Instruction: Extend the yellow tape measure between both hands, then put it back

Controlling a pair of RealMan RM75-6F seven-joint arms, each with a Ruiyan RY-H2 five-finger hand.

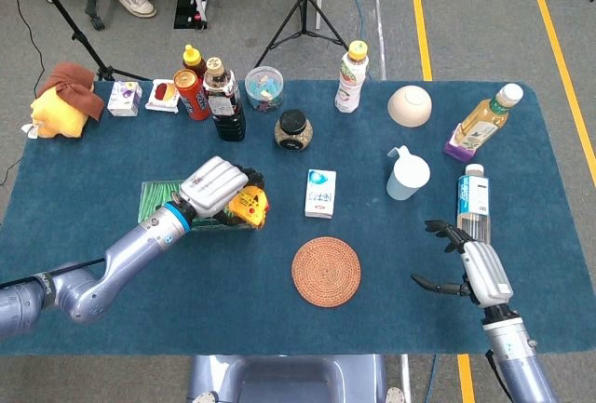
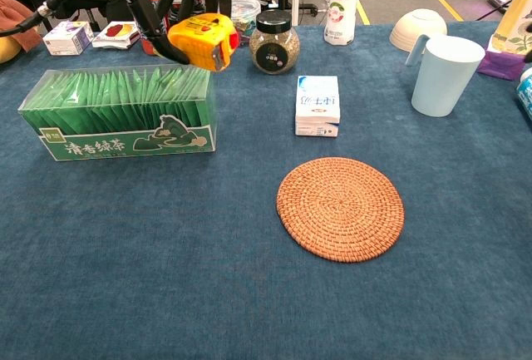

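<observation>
While the left hand grips the boxy yellow plastic tape measure aloft over the green tea box, the right hand, fingers spread and empty, moves in, still well apart across the round woven coaster.

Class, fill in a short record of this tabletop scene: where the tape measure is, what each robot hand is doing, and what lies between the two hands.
tape measure: yellow tape measure, lifted clear of the green tea box
left robot hand: left robot hand grips the tape measure
right robot hand: right robot hand holds nothing, fingers spread, near the water bottle
between the hands: woven coaster and small milk carton
tape: no blade visibly pulled out
</observation>
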